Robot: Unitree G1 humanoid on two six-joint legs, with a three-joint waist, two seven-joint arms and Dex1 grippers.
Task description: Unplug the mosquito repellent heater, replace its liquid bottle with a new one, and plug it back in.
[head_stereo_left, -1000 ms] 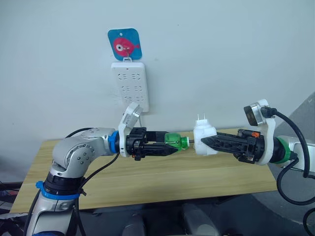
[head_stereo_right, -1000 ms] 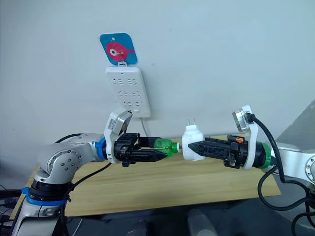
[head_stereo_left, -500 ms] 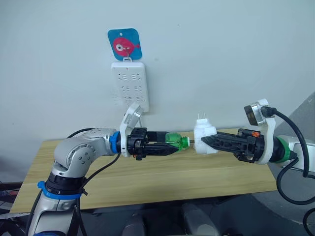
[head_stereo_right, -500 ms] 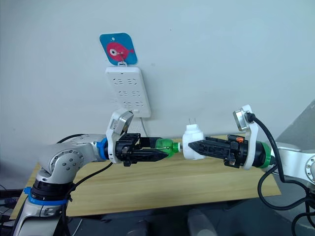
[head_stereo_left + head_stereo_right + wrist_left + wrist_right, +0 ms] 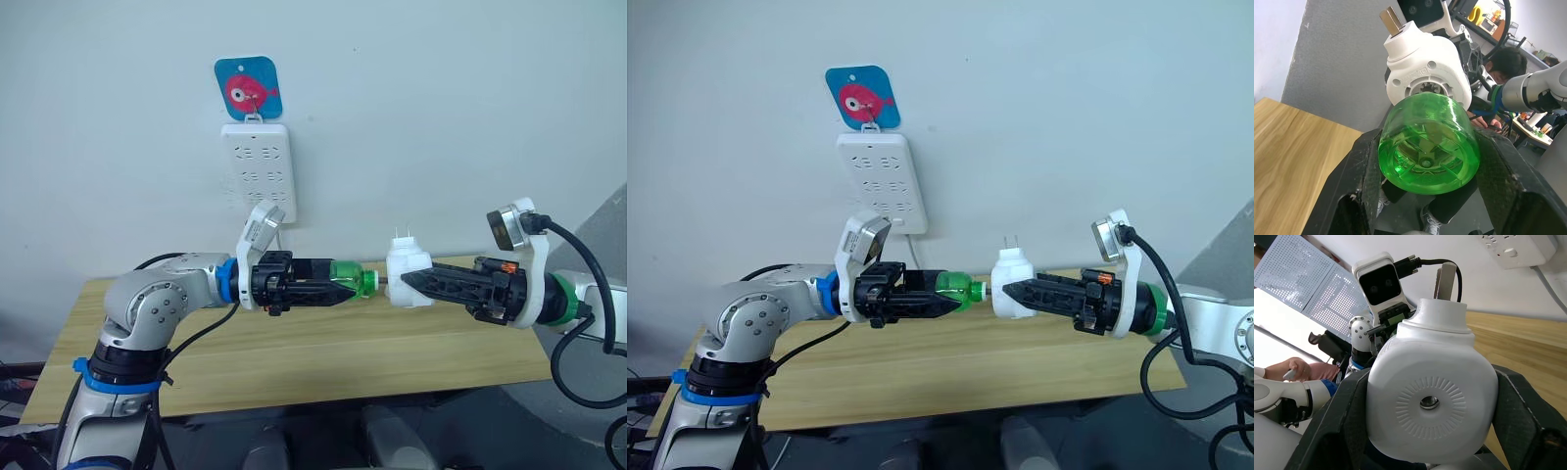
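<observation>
White heater (image 5: 407, 276) unplugged, prongs up, green bottle (image 5: 350, 277) (horizontal) beside it

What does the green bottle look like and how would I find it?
Look below the white power strip on the wall, above the wooden table, where two robot arms meet. The left gripper holds the green bottle sideways, its neck pointing at the white mosquito repellent heater in the right gripper. It is the one see-through bright green thing there.
</observation>
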